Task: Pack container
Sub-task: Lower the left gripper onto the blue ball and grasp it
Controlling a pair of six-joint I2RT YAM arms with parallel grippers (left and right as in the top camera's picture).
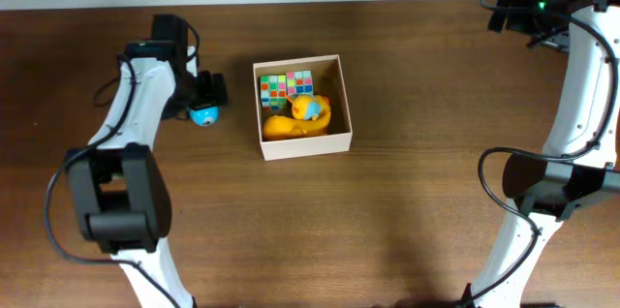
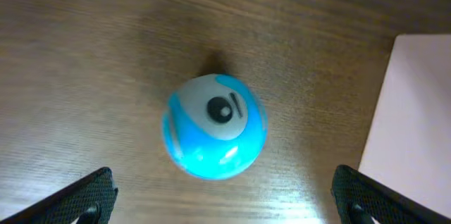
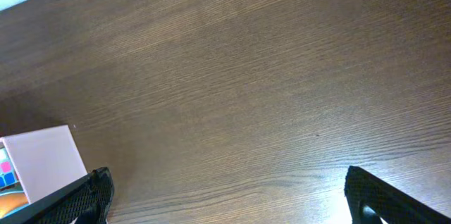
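The container [image 1: 308, 143], a square white-walled box, stands on the wooden table and holds a colourful puzzle cube [image 1: 287, 86] and a yellow duck toy [image 1: 298, 116]. Left of it, on the table, lies a small blue ball with a grey face [image 1: 203, 115]. My left gripper [image 1: 207, 92] hovers right over that ball. In the left wrist view the ball [image 2: 215, 127] sits just ahead of the left gripper [image 2: 225, 208], whose jaws are open and apart from it. My right gripper [image 1: 506, 10] is at the far right back, and in its wrist view the gripper [image 3: 229, 203] is open over bare wood.
The container's white wall [image 2: 412, 125] is close on the right of the ball in the left wrist view. One corner of the container [image 3: 44, 159] shows at the lower left of the right wrist view. The table's back edge runs along the top of the overhead view.
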